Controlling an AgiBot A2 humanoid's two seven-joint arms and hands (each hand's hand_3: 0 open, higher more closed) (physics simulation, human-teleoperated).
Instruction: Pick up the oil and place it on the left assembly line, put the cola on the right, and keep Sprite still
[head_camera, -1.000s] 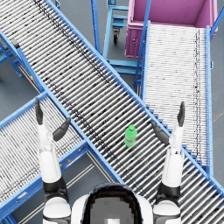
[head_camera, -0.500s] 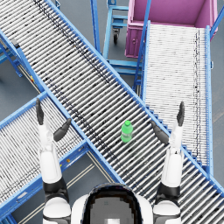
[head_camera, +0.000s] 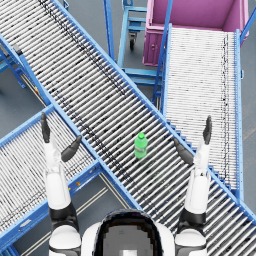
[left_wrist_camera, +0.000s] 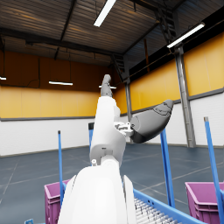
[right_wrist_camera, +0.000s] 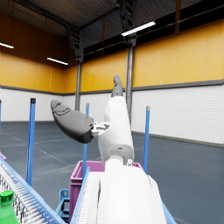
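Note:
A green Sprite bottle (head_camera: 141, 146) stands upright on the long middle roller conveyor (head_camera: 95, 100), between my two arms. Its cap and shoulder also show in the right wrist view as the green bottle (right_wrist_camera: 8, 209). My left hand (head_camera: 55, 142) is raised over the left assembly line (head_camera: 25, 170), fingers apart, holding nothing. My right hand (head_camera: 197, 145) is raised beside the right assembly line (head_camera: 200, 90), also spread and empty. The same left hand (left_wrist_camera: 131, 118) and right hand (right_wrist_camera: 94, 118) point upward in the wrist views. No oil or cola is in view.
A pink bin (head_camera: 195, 25) sits at the far end of the right assembly line. Blue frame rails (head_camera: 107, 25) border every conveyor. More pink bins (left_wrist_camera: 205, 201) and blue posts show in the wrist views, with grey floor between the lines.
The Sprite bottle has travelled up the middle conveyor, away from me and a little to the left. Both arms have stayed still.

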